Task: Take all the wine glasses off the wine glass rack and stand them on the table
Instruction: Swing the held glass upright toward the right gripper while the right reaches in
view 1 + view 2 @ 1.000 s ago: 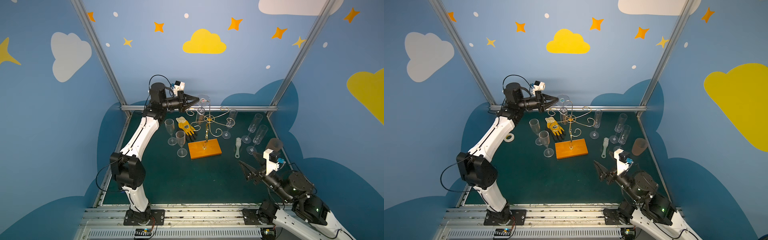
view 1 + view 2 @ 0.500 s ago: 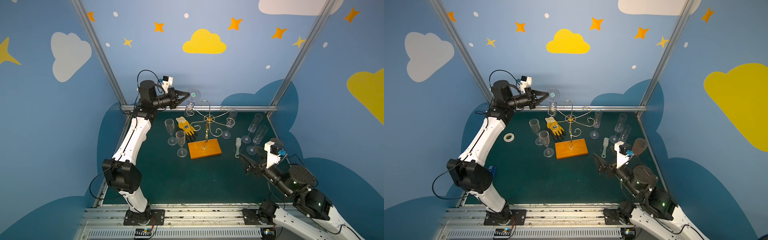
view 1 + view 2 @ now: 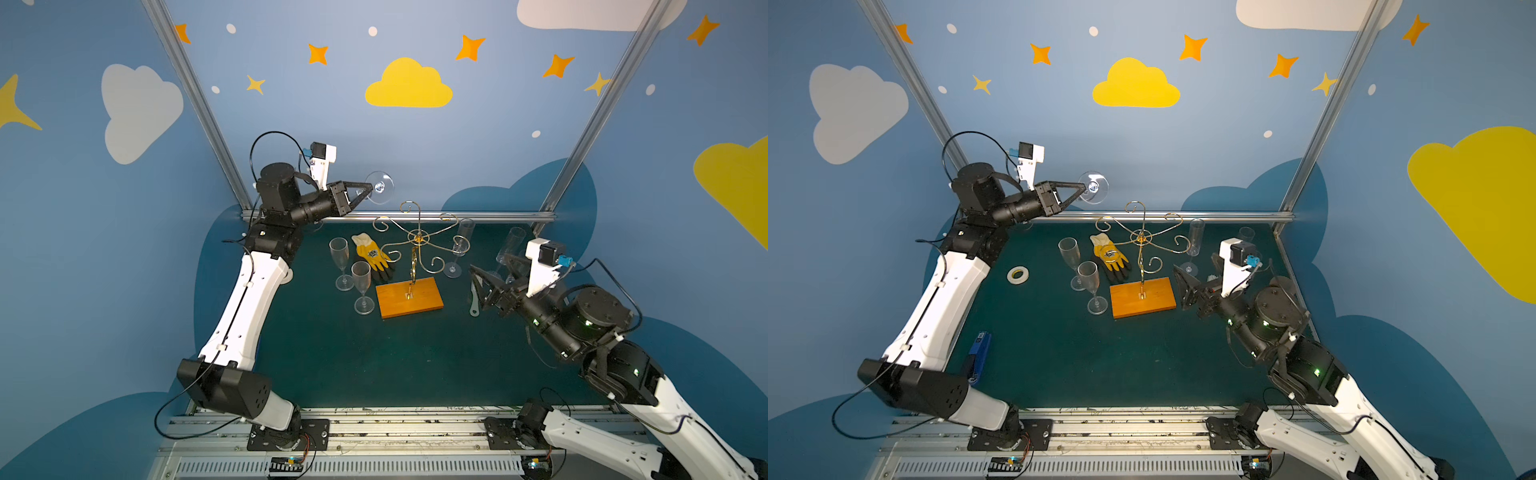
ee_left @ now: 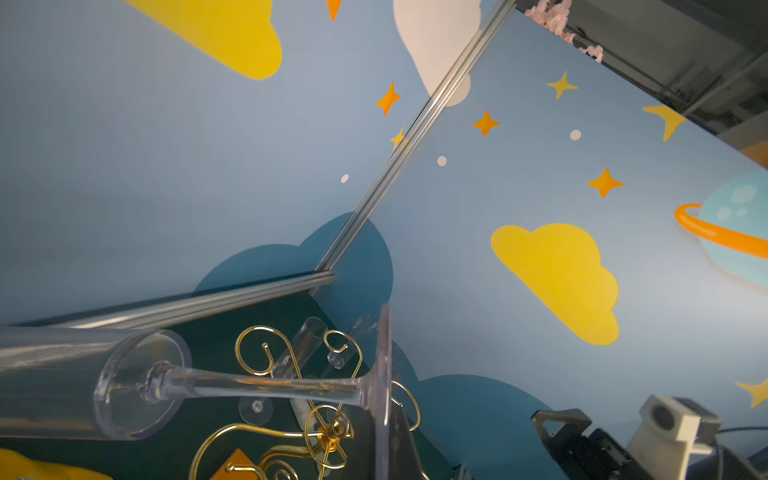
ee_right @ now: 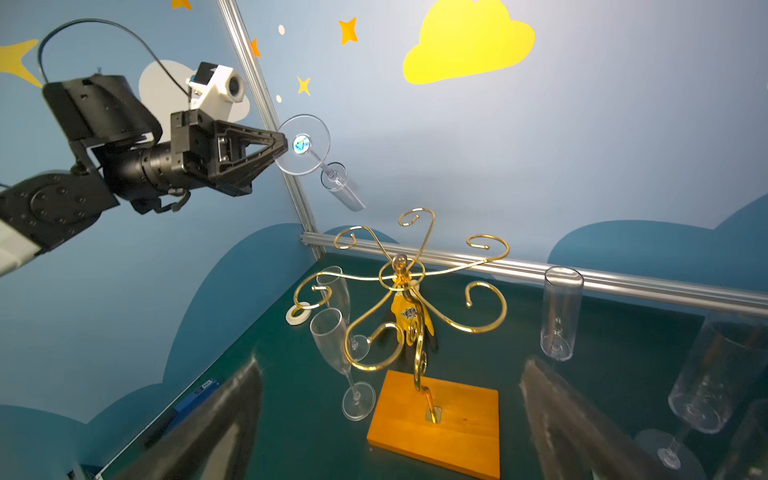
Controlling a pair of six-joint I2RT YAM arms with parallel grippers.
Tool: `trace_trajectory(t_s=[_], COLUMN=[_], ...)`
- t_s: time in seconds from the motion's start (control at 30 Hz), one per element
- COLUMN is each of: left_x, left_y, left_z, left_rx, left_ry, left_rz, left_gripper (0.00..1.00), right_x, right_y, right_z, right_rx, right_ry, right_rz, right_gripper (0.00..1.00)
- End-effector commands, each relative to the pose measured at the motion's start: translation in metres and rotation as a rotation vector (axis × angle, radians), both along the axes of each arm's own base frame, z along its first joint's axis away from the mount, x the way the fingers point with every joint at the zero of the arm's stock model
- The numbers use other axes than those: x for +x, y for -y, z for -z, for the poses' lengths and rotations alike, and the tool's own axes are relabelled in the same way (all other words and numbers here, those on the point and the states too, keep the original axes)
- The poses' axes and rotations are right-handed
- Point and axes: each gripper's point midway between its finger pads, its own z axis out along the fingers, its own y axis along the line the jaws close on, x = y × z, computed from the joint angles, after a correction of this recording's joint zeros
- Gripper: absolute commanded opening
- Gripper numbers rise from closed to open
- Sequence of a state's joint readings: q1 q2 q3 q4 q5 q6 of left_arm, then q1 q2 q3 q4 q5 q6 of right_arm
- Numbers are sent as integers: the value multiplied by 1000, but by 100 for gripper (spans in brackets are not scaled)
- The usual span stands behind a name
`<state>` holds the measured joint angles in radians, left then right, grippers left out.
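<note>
Already clear of the rack [image 3: 409, 297] and well above it, up near the back wall: wine glass [image 3: 379, 188], tipped with foot high and bowl slanting down. Clamped by the left fingers [image 5: 257, 145] on the foot itself, as far as can be told. Right fingers [image 5: 232, 415] spread wide, gripping nothing, low over the counter [image 3: 332, 353] near the rack's wooden base. Likely light, stiff and slick; clear plastic or real glass, hard to say which, so best treated as breakable. Best pinched at the thin stem, close under foot or bowl to stop any sliding. Worth avoiding a hard squeeze on the bowl wall. Next, probably, setting down upright among the other glasses [image 3: 360, 276].
</note>
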<state>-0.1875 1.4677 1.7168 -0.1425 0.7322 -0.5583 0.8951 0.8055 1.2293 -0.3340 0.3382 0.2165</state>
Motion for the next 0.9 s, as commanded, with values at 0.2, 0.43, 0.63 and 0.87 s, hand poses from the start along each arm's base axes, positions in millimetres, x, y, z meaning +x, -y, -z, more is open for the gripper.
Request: trace_trajectory(t_s=[0.2, 0.43, 0.63, 0.87], left_x=[-62, -103, -134, -159], left_y=[7, 22, 42, 65], left_z=[-11, 2, 8, 20], left_rx=[246, 386, 487, 620], left_ry=[483, 730, 936, 1141], left_rz=[-117, -135, -122, -119], left_gripper=[3, 3, 3, 3], right_x=[7, 8, 9, 0], right_y=[-36, -58, -77, -104], right_z=[-54, -73, -70, -46], right_rx=[23, 47, 39, 9], right_ry=[29, -32, -136, -299], right_rz=[-162, -304, -401, -559], right_gripper=[92, 83, 77, 72])
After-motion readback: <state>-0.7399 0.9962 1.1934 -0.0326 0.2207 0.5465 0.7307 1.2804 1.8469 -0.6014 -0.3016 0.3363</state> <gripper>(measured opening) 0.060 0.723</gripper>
